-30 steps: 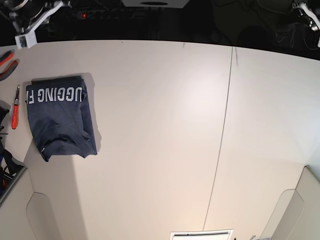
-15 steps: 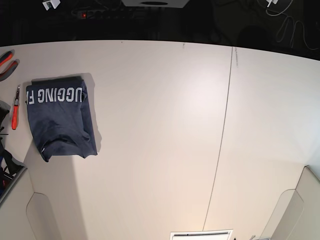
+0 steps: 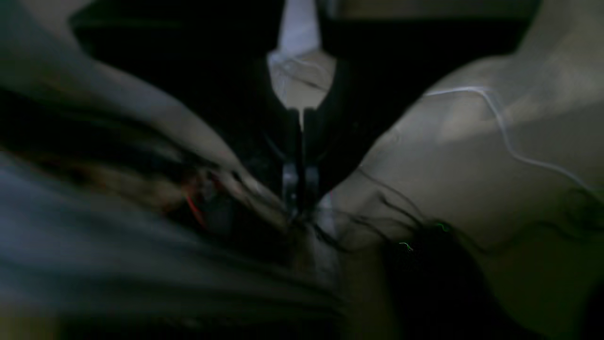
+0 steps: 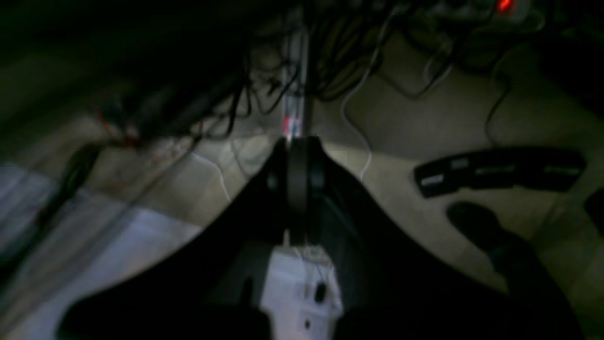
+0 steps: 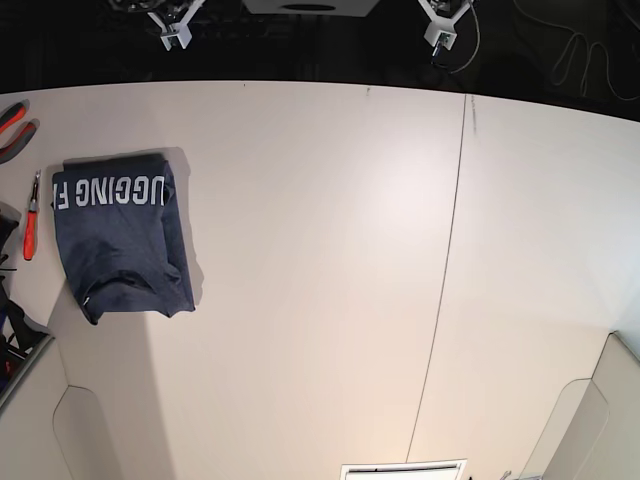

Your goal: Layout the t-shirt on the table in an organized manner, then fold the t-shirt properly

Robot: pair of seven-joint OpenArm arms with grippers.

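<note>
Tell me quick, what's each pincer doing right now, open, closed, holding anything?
Left pincer: closed, holding nothing.
Right pincer: closed, holding nothing.

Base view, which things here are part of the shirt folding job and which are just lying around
Part of the job:
- t-shirt, folded, lettering up, near the table's edge
- table
- left tool and right tool, both shut, off beyond the table's far edge

Just lying about:
- orange-handled screwdriver beside the shirt
- red-handled pliers

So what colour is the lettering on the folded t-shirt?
White, on the dark navy t-shirt; clearest in the base view.
</note>
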